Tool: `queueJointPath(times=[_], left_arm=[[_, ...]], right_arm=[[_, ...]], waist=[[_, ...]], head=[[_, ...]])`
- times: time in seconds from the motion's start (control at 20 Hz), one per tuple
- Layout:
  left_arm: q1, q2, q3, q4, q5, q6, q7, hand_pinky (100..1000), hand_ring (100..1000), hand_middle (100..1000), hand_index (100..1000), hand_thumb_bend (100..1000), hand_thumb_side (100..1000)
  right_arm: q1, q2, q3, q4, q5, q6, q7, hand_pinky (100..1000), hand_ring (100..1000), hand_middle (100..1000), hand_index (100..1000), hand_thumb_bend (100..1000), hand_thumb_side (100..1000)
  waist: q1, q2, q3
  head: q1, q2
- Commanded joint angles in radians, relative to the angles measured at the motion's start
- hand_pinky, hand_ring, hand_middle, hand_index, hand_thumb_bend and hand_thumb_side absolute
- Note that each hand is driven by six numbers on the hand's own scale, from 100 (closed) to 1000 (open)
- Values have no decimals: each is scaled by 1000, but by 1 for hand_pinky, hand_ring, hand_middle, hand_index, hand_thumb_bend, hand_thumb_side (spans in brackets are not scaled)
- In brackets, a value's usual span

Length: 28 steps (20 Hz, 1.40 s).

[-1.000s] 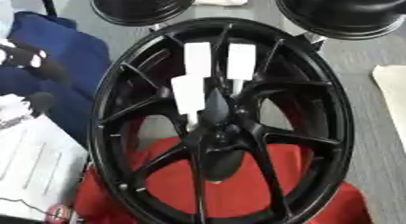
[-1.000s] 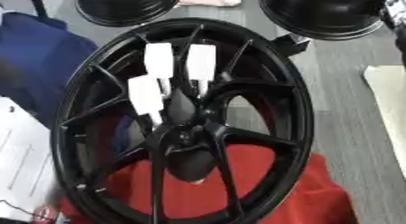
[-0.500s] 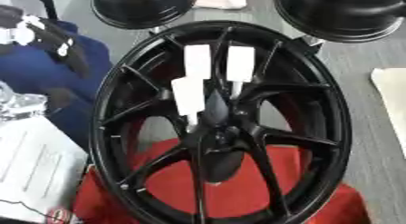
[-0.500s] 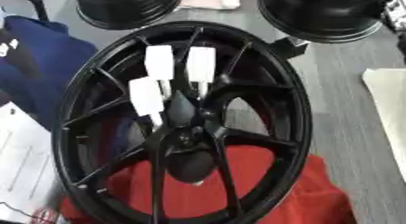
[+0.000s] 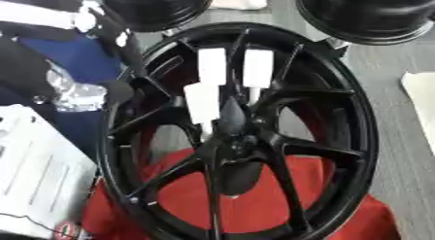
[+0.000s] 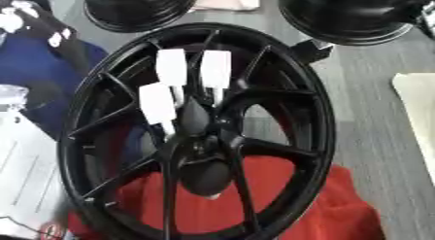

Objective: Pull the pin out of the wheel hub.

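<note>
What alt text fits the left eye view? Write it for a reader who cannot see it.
A large black spoked wheel fills the view, lying on a red cloth, with three white block-shaped pins standing up just above its hub. The robot's left arm, black and silver, comes in at the upper left beside the rim; two more black wheels sit behind.

From my feed I see a grey carpeted floor. A large black spoked alloy wheel lies on a crumpled red cloth, with two more black wheels beyond it, blue fabric and white sheets at left.
</note>
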<state>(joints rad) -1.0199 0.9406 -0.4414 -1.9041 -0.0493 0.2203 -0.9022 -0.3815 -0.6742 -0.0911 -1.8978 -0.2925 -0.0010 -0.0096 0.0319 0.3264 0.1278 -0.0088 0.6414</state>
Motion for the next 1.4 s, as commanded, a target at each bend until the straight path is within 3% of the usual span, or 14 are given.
queueJointPath(times=[0.05,0.35,0.5,0.75,1.1,1.4], left_arm=[[-47,-25,-15,50,-13,29,-5,816,814,741,793,185,700],[-88,-72,-22,135,-8,63,1,803,808,734,790,182,724],[-85,-71,-36,132,54,135,12,777,791,719,836,221,799],[-93,-54,-32,47,149,249,68,771,793,725,838,252,799],[-84,-25,-62,-81,185,382,240,772,798,733,818,266,703],[-105,-43,-123,-96,174,424,263,804,831,764,828,337,618]], right_arm=[[-10,-33,-3,-4,0,-1,5,800,651,625,716,100,599],[-11,-28,-4,-2,-1,1,8,800,651,625,716,100,600],[-10,-27,-5,0,0,1,8,800,651,625,717,100,601],[-10,-24,-6,1,-1,3,10,801,651,625,717,100,601],[-13,-21,-6,1,-4,7,12,801,650,625,716,100,603],[-18,-17,-5,0,-7,11,14,801,649,625,715,100,604]], waist=[[-1,-26,-2],[0,-24,-2],[2,-22,0],[3,-22,6],[8,-16,7],[12,-15,3]], head=[[10,2],[16,6],[16,8],[13,8],[11,-1],[16,-1]])
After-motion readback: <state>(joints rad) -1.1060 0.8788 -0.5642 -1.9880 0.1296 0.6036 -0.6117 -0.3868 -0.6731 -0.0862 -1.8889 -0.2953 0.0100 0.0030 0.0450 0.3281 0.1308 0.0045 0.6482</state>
